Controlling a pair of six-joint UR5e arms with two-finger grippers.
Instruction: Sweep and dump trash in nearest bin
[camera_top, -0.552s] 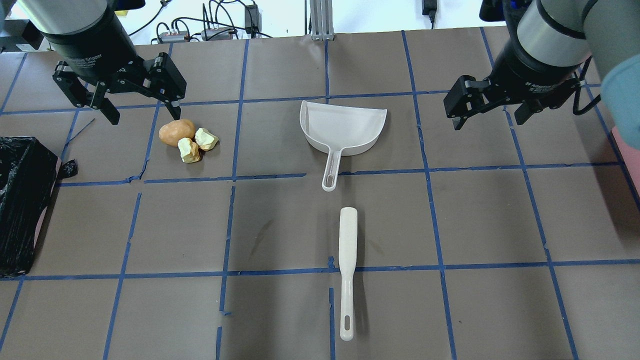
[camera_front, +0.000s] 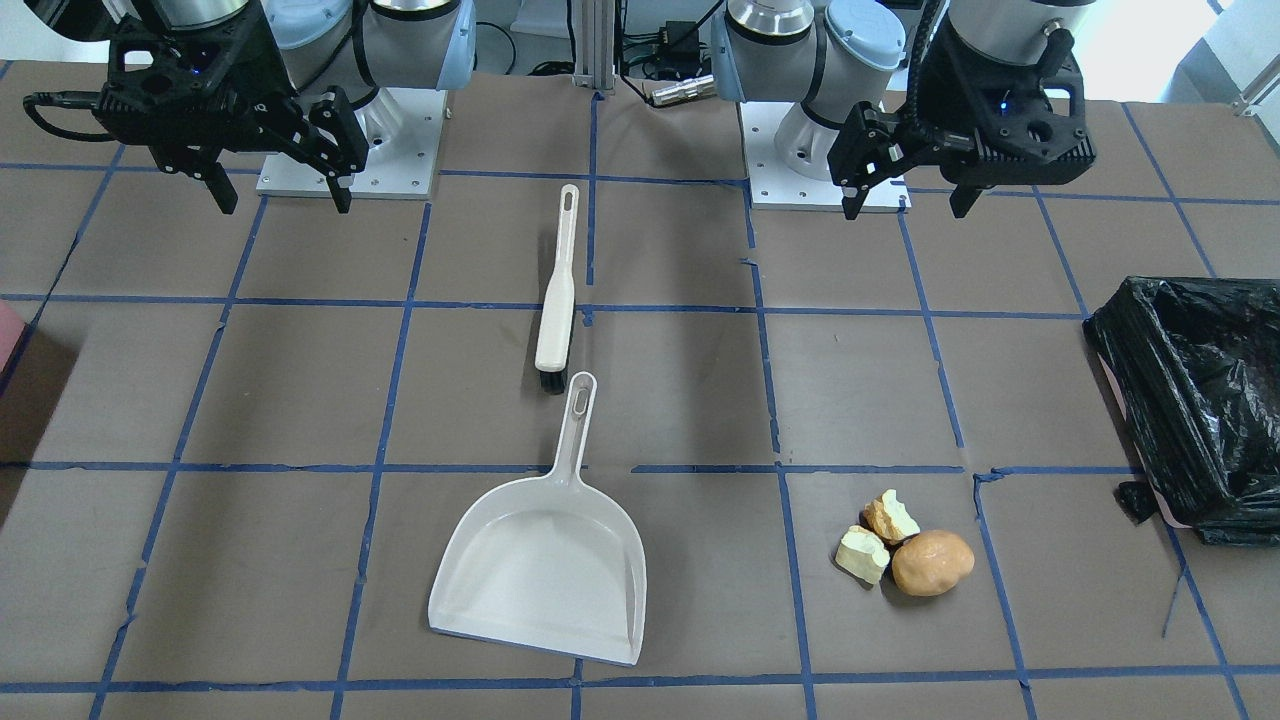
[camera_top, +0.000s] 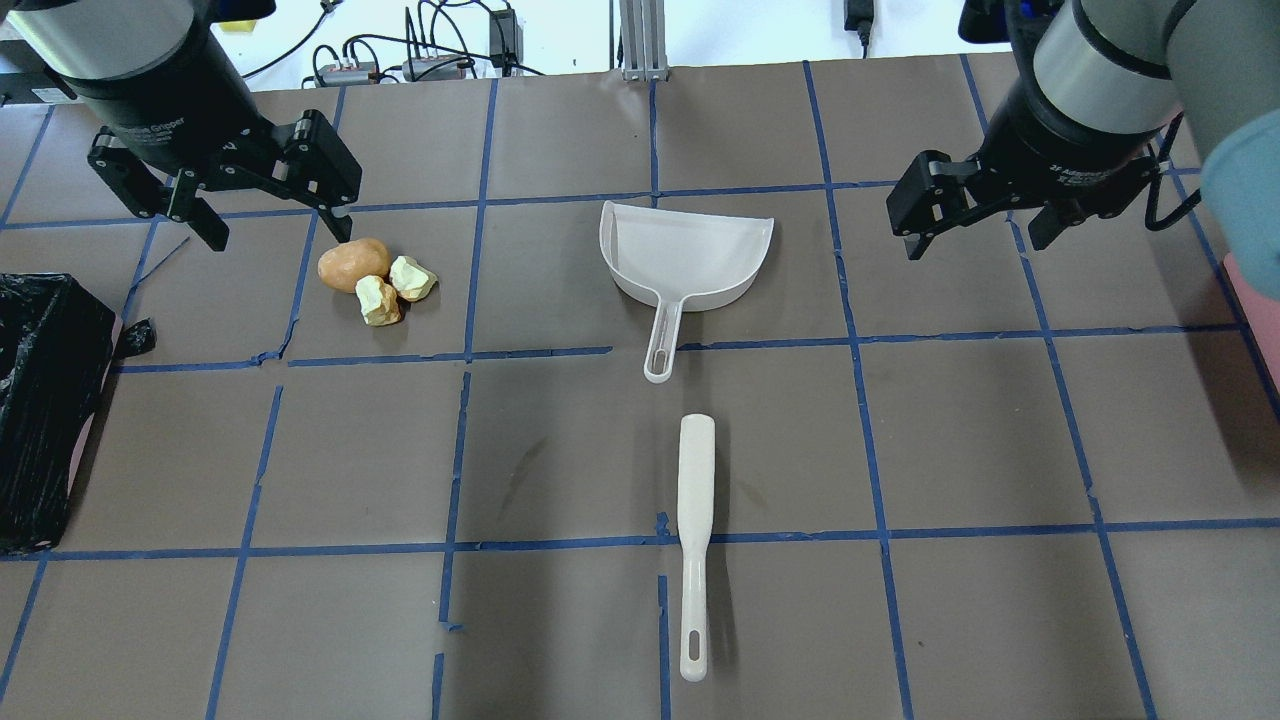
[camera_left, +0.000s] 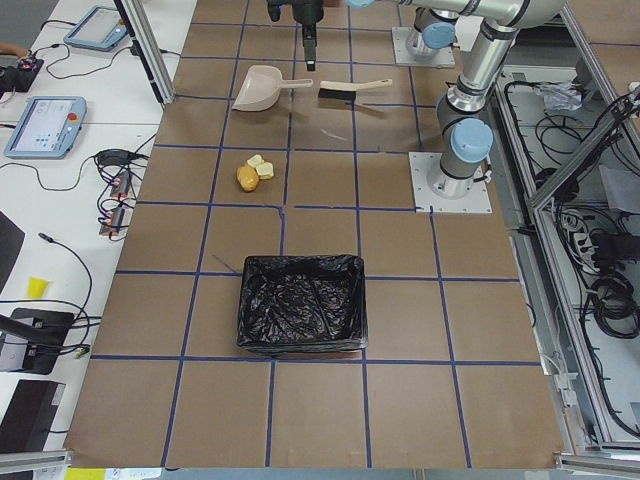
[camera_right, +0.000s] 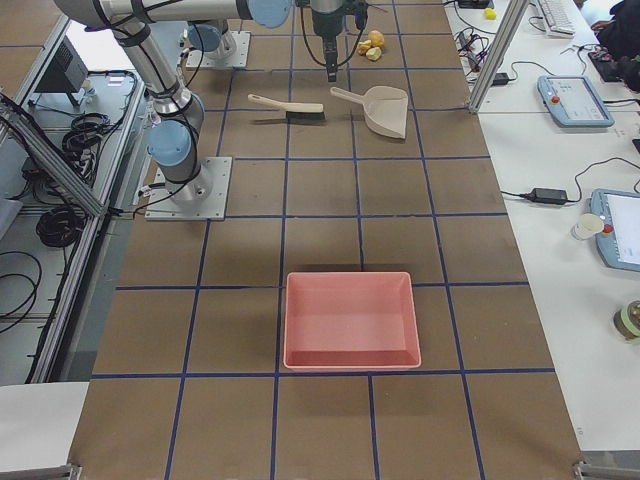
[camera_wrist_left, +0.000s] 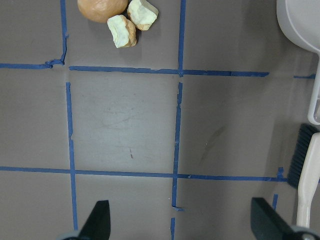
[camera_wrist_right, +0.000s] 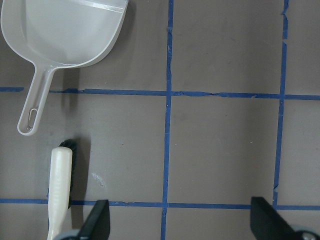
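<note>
The trash lies in a tight cluster at the far left: a tan potato-like lump (camera_top: 353, 264) and two pale yellow bitten chunks (camera_top: 379, 300) (camera_top: 412, 278). It also shows in the front view (camera_front: 932, 563) and at the top of the left wrist view (camera_wrist_left: 102, 8). The black-bagged bin (camera_top: 45, 410) stands at the table's left edge. My left gripper (camera_top: 280, 232) hangs open and empty above the table, just left of the trash. My right gripper (camera_top: 975, 245) hangs open and empty to the right of the dustpan.
A white dustpan (camera_top: 685, 250) lies mid-table with its handle toward me. A white brush (camera_top: 695, 520) with black bristles lies in line with it, nearer to me. A pink tray (camera_right: 350, 278) sits toward the table's right end.
My left gripper has shifted slightly left, still open. The right gripper, trash, dustpan and brush have not moved.
</note>
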